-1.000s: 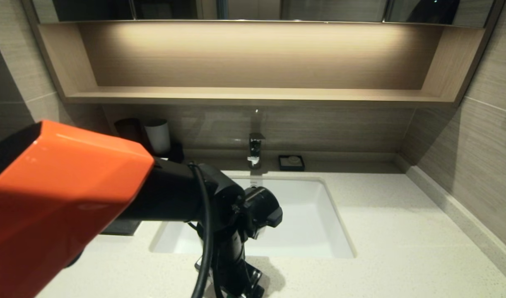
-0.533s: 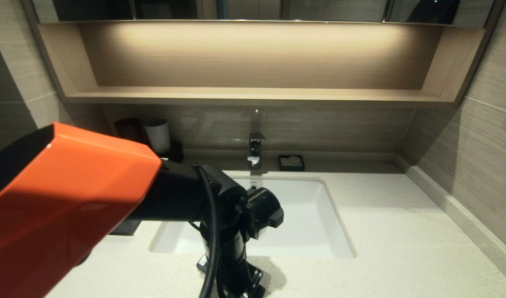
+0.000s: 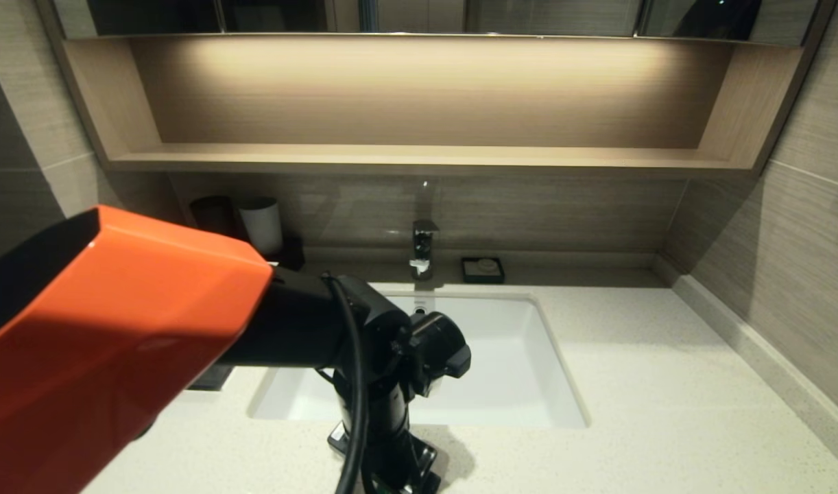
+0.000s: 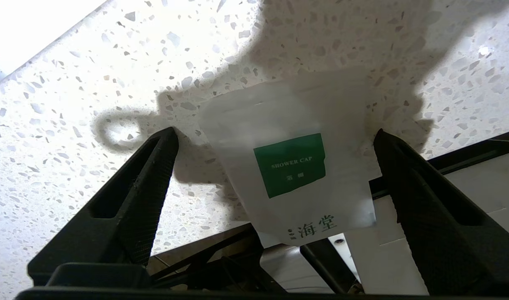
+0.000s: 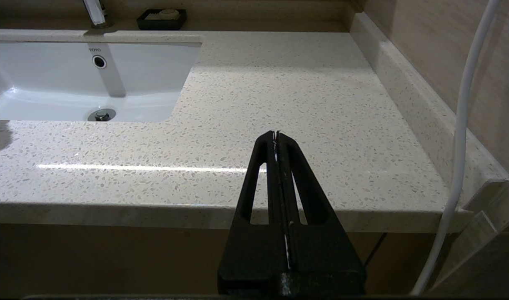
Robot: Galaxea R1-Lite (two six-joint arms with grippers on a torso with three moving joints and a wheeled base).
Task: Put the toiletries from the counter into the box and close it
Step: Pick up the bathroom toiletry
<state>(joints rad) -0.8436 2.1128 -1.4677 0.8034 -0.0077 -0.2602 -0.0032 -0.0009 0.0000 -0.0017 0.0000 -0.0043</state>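
A: Our left gripper (image 4: 275,137) hangs spread wide, gripping nothing; the packet (image 4: 290,162) lies between its fingers on the counter (image 4: 71,125), frame centre.

B: Our right gripper (image 5: 276,134), bottom centre, is pressed closed, empty.

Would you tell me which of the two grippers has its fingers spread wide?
The left gripper, open around the shower-cap packet; the right gripper, off the counter's edge, is shut.

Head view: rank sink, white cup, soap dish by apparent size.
1. Sink, by far the largest.
2. White cup.
3. Soap dish, clearly the smallest; it shows only about half the cup's area.
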